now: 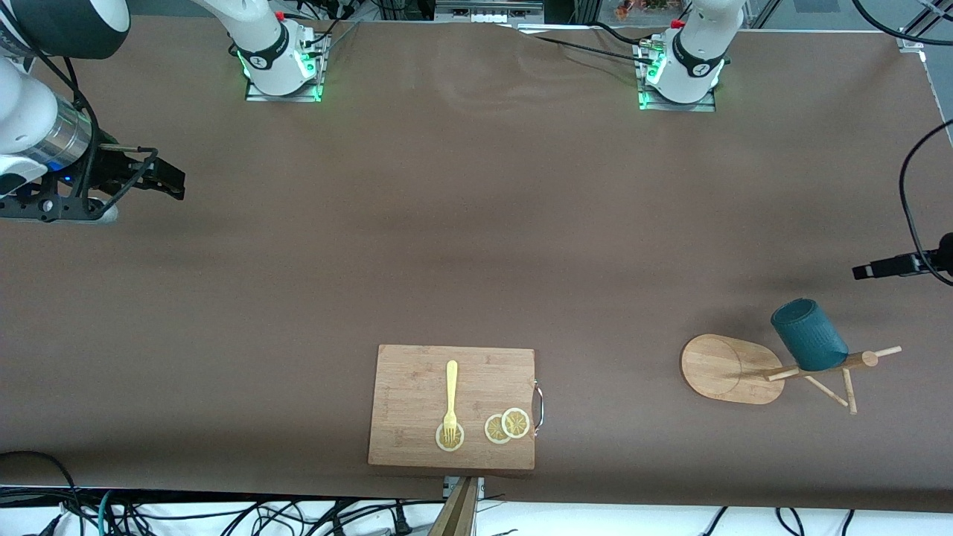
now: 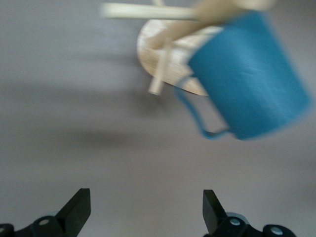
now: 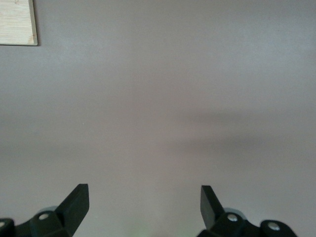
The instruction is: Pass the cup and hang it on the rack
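Note:
The dark teal cup (image 1: pixel 808 335) hangs on a peg of the bamboo rack (image 1: pixel 726 368), which stands near the left arm's end of the table. In the left wrist view the cup (image 2: pixel 252 74) hangs with its thin handle showing, in front of the rack (image 2: pixel 148 47). My left gripper (image 2: pixel 146 200) is open and empty, clear of the cup; in the front view it (image 1: pixel 867 269) shows at the picture's edge, over the table above the rack. My right gripper (image 1: pixel 167 179) is open and empty over bare table at the right arm's end, as the right wrist view (image 3: pixel 144 197) shows.
A rectangular bamboo cutting board (image 1: pixel 417 387) lies near the front edge, with a yellow fork (image 1: pixel 451 394) and lemon slices (image 1: pixel 506 426) on it. Its corner shows in the right wrist view (image 3: pixel 17 22). Black cables hang at the left arm's end.

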Tool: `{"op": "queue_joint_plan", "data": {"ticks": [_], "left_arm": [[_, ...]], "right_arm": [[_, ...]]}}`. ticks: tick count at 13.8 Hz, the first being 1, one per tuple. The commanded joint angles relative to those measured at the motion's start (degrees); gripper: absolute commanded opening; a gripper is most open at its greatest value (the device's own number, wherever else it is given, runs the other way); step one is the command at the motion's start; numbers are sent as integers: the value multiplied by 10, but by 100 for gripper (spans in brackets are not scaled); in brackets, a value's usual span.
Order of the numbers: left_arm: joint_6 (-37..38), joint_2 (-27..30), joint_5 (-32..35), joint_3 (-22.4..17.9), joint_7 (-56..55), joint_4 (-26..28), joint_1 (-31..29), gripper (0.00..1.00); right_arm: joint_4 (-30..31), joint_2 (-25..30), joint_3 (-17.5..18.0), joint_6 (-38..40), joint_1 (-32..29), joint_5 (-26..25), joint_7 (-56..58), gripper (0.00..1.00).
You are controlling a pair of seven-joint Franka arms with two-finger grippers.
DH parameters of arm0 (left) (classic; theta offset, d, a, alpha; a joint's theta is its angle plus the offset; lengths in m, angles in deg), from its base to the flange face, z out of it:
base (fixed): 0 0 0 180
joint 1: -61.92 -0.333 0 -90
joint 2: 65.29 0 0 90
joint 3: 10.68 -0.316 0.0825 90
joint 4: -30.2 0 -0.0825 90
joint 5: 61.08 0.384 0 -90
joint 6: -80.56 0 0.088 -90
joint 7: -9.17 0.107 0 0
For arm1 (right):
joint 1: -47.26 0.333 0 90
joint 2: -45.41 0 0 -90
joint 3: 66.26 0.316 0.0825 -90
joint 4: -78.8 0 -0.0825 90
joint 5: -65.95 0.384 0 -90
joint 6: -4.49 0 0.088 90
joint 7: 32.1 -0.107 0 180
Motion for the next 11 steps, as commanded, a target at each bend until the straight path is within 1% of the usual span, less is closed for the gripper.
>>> {"op": "queue_joint_plan", "data": {"ticks": [1,4,6,7,8,9,10,11], "left_arm": [[34,62,44,-8,-4,10,57,100],[49,108,107,-7,-3,10,125,100],[44,125,115,-11,1,11,164,100],[44,137,126,-29,0,12,210,100],[42,149,143,-65,-3,16,256,100],[42,166,140,-95,-4,24,288,100],[21,183,131,-117,-6,51,317,100],[-25,210,116,-149,-9,94,340,100]], "right_arm": [[-7,1,1,8,3,-3,-5,100],[-7,1,1,8,3,-3,-4,100],[-7,1,1,7,3,-3,-4,100],[-7,1,1,5,3,-3,-4,100],[-7,1,1,5,3,-3,-4,100],[-7,1,1,7,3,-3,-4,100],[-7,1,1,8,3,-3,-4,100],[-8,1,1,7,3,-3,-4,100]]}}
